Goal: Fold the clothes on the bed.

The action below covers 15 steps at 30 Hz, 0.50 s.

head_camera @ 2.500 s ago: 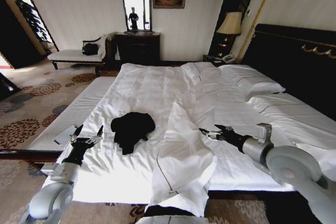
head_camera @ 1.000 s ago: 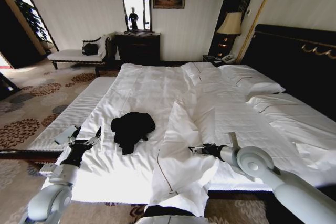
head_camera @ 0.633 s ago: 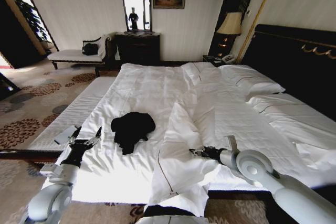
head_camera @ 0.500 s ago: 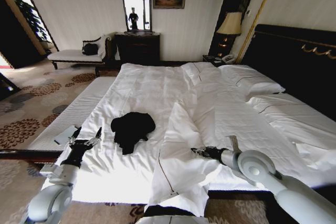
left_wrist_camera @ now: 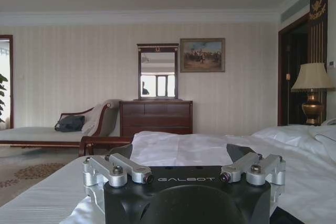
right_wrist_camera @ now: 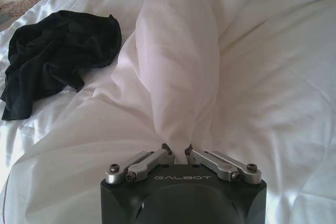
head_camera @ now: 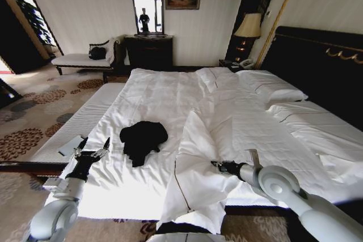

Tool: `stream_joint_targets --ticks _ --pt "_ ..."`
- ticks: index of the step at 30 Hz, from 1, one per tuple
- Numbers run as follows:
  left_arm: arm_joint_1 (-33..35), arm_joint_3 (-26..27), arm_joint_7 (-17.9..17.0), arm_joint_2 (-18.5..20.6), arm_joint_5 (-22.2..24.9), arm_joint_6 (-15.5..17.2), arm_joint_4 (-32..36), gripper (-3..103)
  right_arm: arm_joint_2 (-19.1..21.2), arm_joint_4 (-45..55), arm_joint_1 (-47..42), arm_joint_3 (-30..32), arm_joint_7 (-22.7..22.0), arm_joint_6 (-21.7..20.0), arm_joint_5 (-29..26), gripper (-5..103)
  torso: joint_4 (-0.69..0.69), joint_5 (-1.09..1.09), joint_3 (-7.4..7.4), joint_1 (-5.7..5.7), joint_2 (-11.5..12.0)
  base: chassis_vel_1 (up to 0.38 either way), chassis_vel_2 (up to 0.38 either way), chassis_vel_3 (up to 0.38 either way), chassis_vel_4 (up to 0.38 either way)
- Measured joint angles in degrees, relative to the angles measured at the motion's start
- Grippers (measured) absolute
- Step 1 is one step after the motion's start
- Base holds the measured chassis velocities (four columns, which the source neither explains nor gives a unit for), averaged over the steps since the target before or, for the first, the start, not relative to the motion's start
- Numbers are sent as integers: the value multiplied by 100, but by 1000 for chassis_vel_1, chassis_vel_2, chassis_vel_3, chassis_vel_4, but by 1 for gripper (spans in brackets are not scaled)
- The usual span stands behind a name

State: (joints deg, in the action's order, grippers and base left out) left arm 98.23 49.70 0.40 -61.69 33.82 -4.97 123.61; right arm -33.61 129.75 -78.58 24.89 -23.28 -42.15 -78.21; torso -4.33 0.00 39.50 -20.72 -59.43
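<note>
Currently: right tool (right_wrist_camera: 176, 150) clenched on a duvet (right_wrist_camera: 178, 72) fold; left tool (head_camera: 92, 147) released at bed (head_camera: 170, 92) edge; T-shirt (head_camera: 142, 138) crumpled between.

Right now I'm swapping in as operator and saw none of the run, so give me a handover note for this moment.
Right tool: shut on a raised fold of the white duvet, near the bed's robot-side edge.
Left tool: open, hovering over the bed's left edge, holding nothing.
Black T-shirt: crumpled in a heap on the duvet, between the two tools, untouched.
Done: no fold.
Left: spread the shirt flat, then fold it.
</note>
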Motion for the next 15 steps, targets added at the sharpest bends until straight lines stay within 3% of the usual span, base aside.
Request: stream_joint_targets --ticks 10,15 --pt "-41 -17 0 -2 -2 -2 2 100 37 93 -221 391 7 1 -9 1 0 0 0 0 0 0 0 0 0" --pt "-82 -14 0 21 43 -3 3 100 192 185 -705 1076 62 1 -28 1 -1 0 0 0 0 0 0 0 0"
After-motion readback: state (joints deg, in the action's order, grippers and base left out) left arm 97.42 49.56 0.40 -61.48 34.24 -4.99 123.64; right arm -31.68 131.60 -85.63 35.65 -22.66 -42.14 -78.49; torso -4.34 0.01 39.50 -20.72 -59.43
